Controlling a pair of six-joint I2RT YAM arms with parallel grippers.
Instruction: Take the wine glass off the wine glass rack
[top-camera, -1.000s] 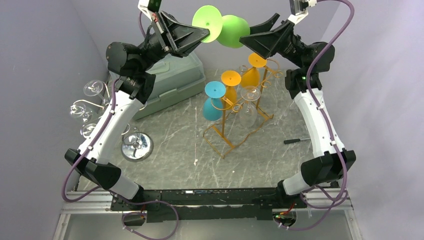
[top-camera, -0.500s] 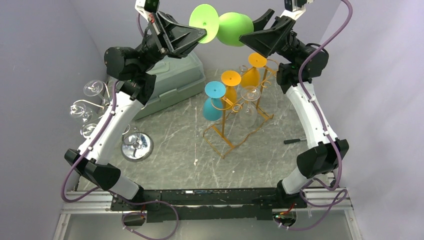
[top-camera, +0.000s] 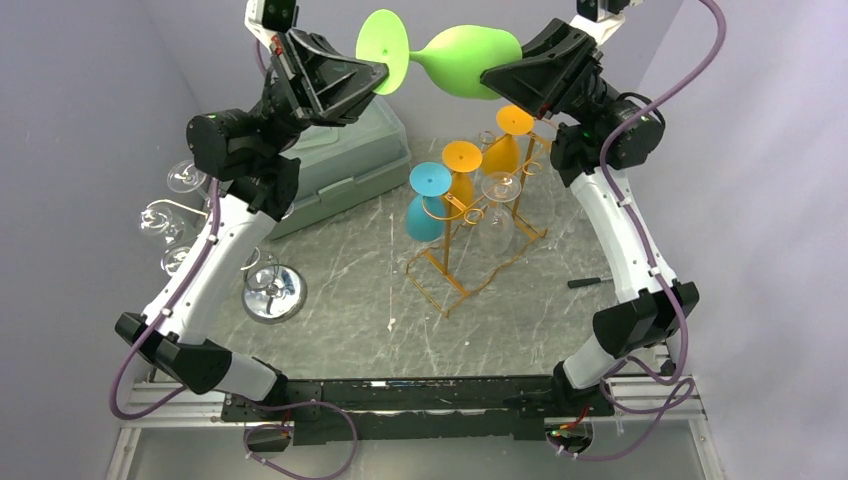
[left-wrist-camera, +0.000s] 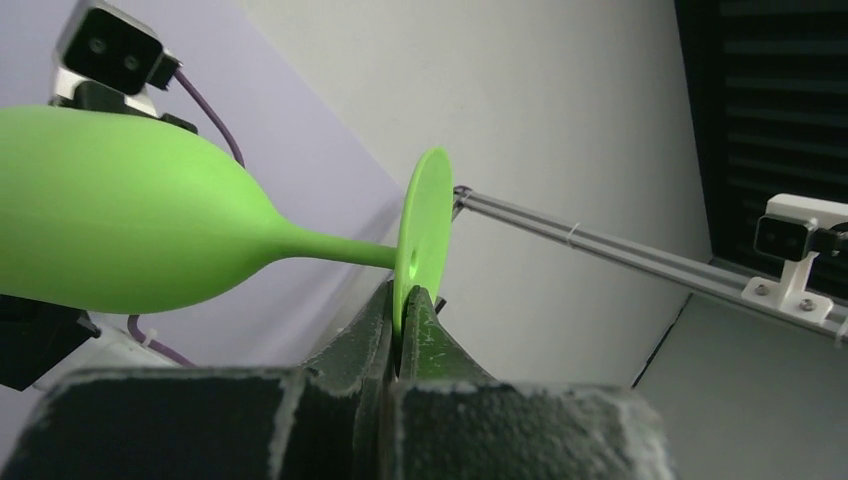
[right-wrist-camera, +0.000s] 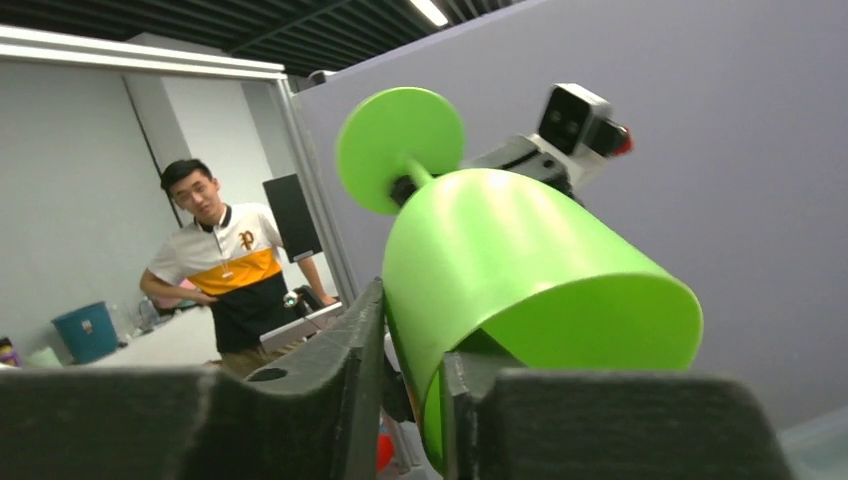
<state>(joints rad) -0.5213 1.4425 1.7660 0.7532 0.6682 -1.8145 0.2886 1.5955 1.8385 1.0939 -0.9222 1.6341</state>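
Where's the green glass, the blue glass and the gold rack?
green wine glass (top-camera: 462, 62), top view, on its bowl.
blue wine glass (top-camera: 430, 179), top view, on its round foot.
wine glass rack (top-camera: 445, 250), top view, on its front post.

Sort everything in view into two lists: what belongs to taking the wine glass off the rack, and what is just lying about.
Part of the job:
- green wine glass, held up in the air
- left gripper, clamped on its foot
- right gripper, closing on its bowl rim
- gold wire rack

Just lying about:
- chrome stand with clear glasses
- lidded box
- black tool
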